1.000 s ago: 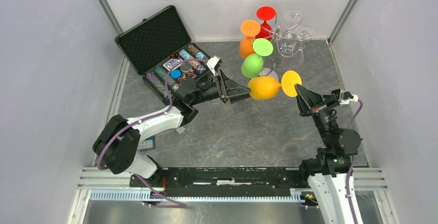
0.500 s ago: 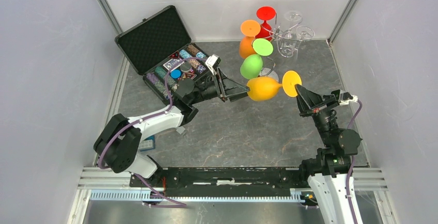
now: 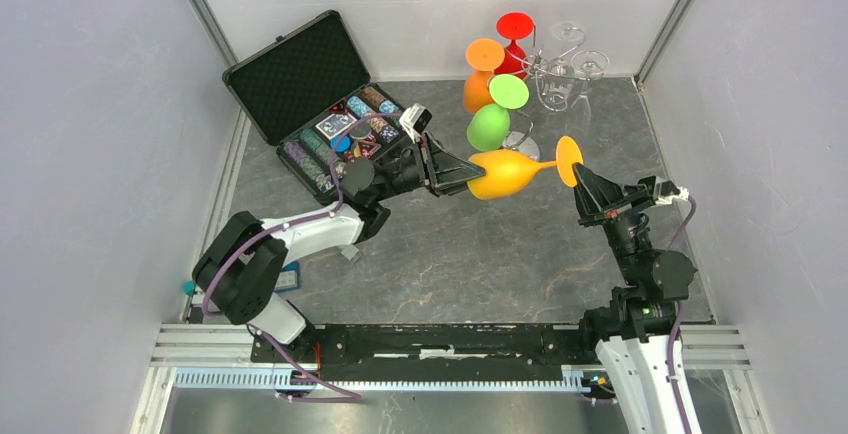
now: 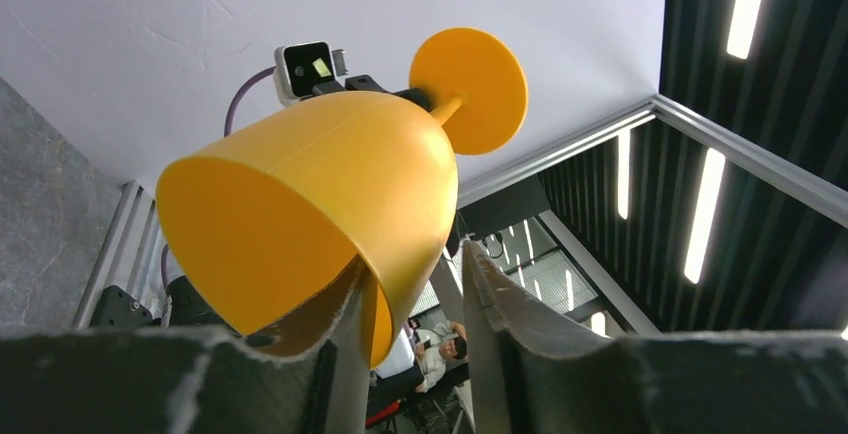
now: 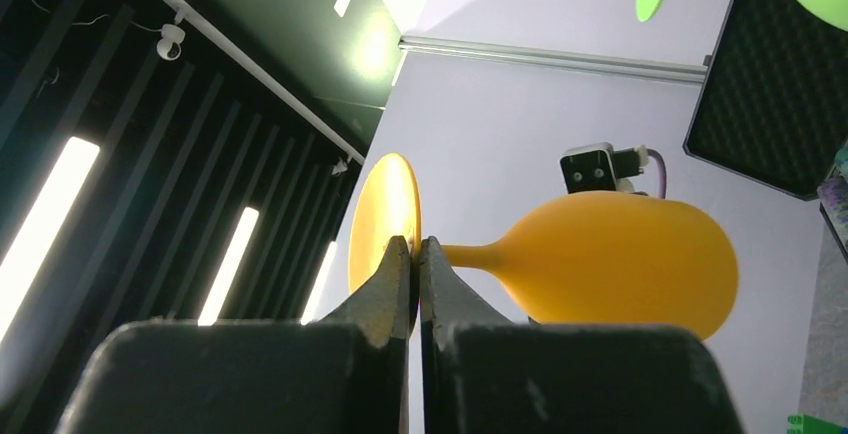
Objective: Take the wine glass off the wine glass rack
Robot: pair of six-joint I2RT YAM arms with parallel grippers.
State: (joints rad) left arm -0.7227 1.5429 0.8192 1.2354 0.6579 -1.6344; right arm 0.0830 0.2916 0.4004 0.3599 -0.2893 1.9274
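Note:
A yellow wine glass (image 3: 505, 174) lies level in the air, off the chrome wine glass rack (image 3: 548, 79), its foot to the right. My right gripper (image 3: 580, 171) is shut on the edge of the glass's foot (image 5: 385, 219), fingertips pinched together in the right wrist view (image 5: 415, 244). My left gripper (image 3: 462, 172) is open at the bowl's mouth. In the left wrist view (image 4: 412, 259) one finger is inside the bowl (image 4: 330, 184) against its wall. The other finger (image 4: 500, 304) stands outside, a gap away from the wall.
The rack stands at the back with an orange glass (image 3: 478, 89), a green glass (image 3: 488, 126), a red glass (image 3: 514, 39) and clear glasses (image 3: 570, 64) hanging on it. An open black case (image 3: 300, 74) of poker chips lies at the back left.
The yellow glass has tilted closer to level. My left gripper has narrowed and its tip has gone into the bowl's mouth. The right gripper kept hold of the foot.

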